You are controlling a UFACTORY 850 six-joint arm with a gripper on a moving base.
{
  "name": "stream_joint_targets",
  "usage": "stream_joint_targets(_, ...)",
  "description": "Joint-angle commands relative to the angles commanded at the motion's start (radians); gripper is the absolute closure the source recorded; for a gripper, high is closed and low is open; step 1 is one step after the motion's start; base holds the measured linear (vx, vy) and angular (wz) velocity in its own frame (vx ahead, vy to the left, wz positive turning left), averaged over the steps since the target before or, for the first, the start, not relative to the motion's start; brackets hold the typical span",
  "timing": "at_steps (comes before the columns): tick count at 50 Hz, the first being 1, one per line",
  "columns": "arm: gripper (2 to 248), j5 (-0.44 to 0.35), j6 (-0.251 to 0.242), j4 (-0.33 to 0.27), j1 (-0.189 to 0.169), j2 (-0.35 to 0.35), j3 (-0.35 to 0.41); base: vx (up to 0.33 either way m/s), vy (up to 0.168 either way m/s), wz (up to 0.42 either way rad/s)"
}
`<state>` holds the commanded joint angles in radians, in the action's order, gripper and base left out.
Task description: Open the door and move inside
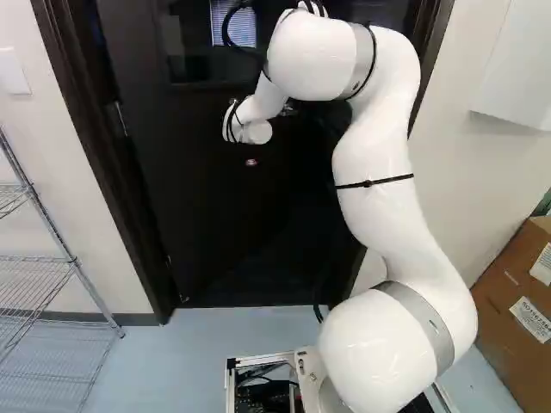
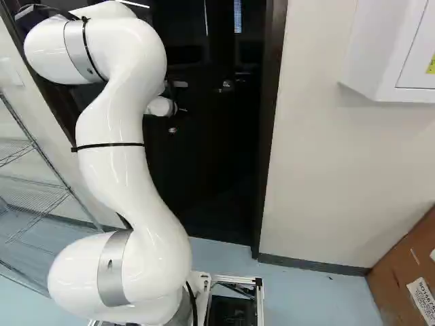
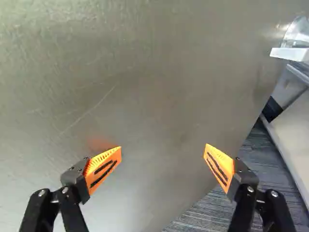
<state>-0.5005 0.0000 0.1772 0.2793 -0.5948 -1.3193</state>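
door [image 1: 232, 215]: dark, scratched | handle [image 3: 288, 53]: silvery | striped carpet [image 3: 205, 216] past edge

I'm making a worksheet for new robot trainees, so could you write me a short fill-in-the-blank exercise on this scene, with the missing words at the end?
1. The gripper has pads coloured ____.
2. Its two fingers are not shut but ____.
3. In the left base view, the wire shelf stands to the ____ of the dark door.
4. The brown box is made of ____.

Missing words: orange; open; left; cardboard.
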Motion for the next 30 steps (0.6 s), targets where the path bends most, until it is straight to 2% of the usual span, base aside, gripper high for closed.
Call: stream_joint_targets(30,3,0.000,0.000,-0.009,0.025,-0.068,-0.090,0.000,0.000,0.000)
